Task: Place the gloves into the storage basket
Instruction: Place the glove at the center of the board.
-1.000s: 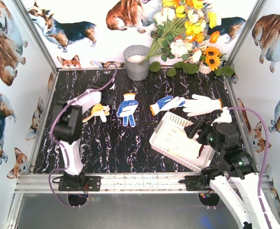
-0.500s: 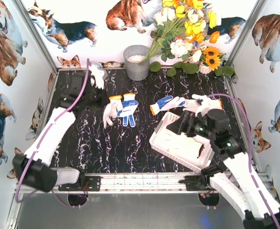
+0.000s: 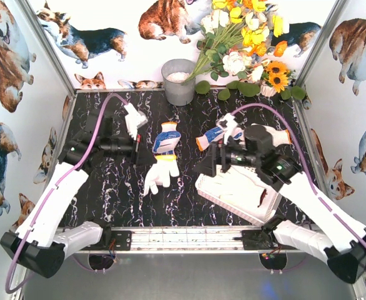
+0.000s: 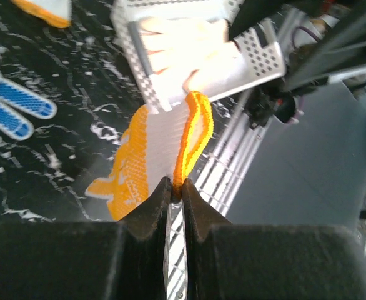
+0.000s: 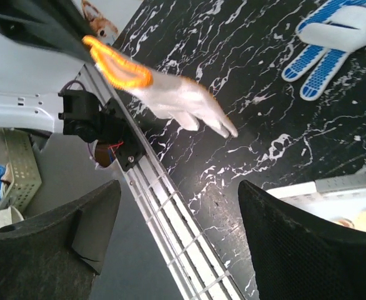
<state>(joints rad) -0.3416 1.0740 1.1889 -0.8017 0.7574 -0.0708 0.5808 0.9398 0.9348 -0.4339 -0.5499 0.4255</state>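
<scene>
Reading the overhead view as a dial with twelve at the far wall, we begin at six o'clock, where the aluminium rail [image 3: 189, 236] runs along the near edge. Just beyond it, at about four o'clock, sits the storage basket [image 3: 215, 195], white and perforated, with pale gloves [image 4: 192, 53] lying inside it. The right gripper [image 3: 207, 166] hangs over the basket's nine o'clock end. Its fingers are spread wide with nothing between them, and its own camera shows the rail and the black marbled table [image 5: 245, 144] through the gap. Near the middle of the dial we see the left gripper [image 4: 175, 185], with its fingers pressed together on the orange-yellow cuff of the held glove [image 3: 160, 175]. That glove has a yellow-dotted palm and droops from the cuff with its fingers pointing toward six o'clock, well apart from the basket. We cannot tell whether its fingertips touch the table. Directly behind it, toward twelve, a blue-dotted glove [image 3: 166, 139] lies flat on the marble. At about two o'clock a second blue-dotted glove [image 3: 212, 134] and a white glove [image 3: 275, 135] with an orange cuff lie beyond the basket's far side, both partly hidden by the right arm. Farthest back, a grey bucket [image 3: 178, 81] stands at twelve o'clock, and a bunch of flowers [image 3: 245, 44] leans at one o'clock.
</scene>
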